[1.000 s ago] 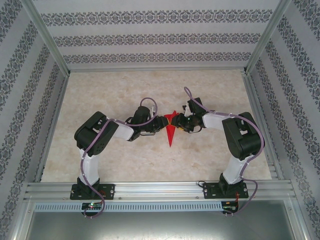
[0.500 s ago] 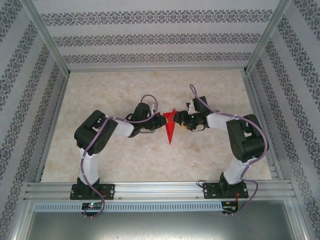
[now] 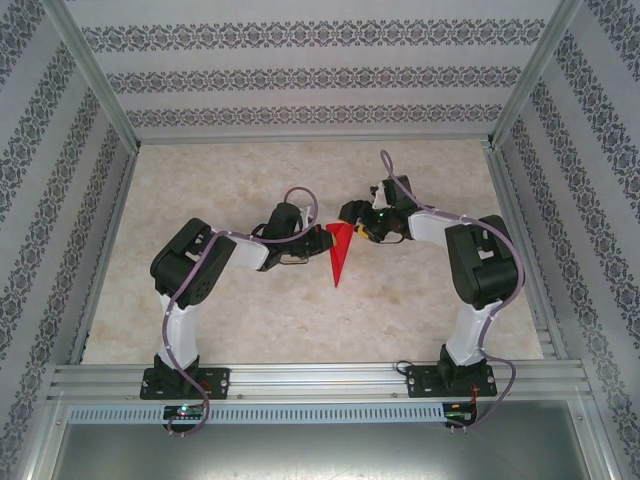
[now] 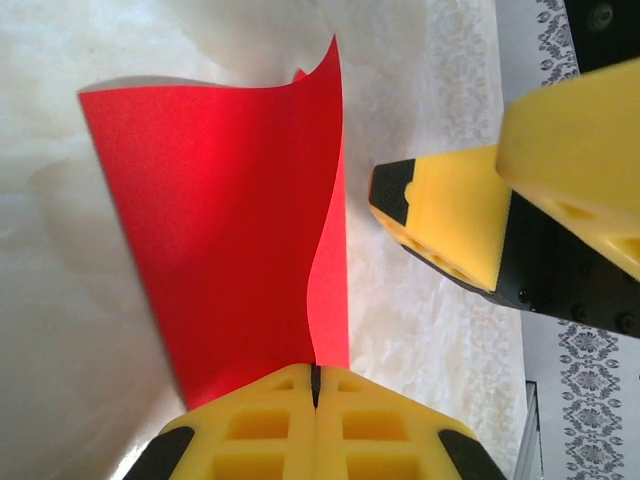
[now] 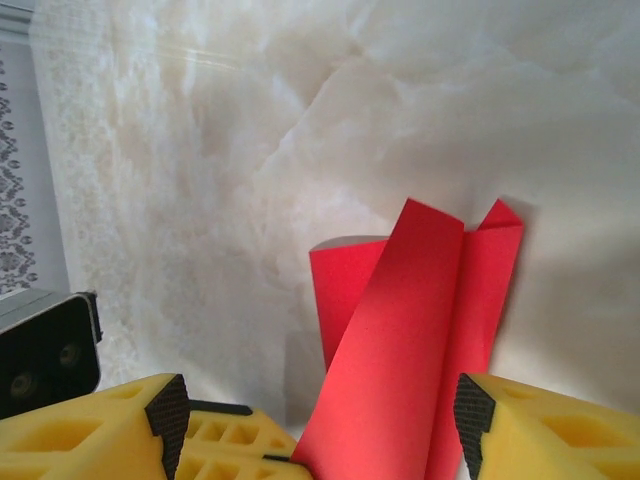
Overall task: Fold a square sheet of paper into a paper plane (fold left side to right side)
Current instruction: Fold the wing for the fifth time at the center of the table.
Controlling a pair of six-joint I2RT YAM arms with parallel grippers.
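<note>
The left claw (image 4: 315,385) is clenched. Its two yellow fingers are pressed flat together, with the edge of the red paper plane (image 4: 220,230) pinched between them. From the grip, one flap of the paper rises and curls, its free edge bending in a soft curve, while a second layer lies behind it.

The right claw (image 5: 320,420) is released. Its fingers stand wide apart and the folded paper runs up through the gap between them. Whether either finger brushes the sheet cannot be told.

From above, the plane lies near the middle of the table (image 3: 250,320). Its long axis runs roughly from 12 to 6 o'clock, with the broad end toward 12 and the sharp tip pointing to 6, leaning slightly toward 7. The left claw meets the broad end from 9 o'clock, and the right claw sits just beside that end at about 2 o'clock.
</note>
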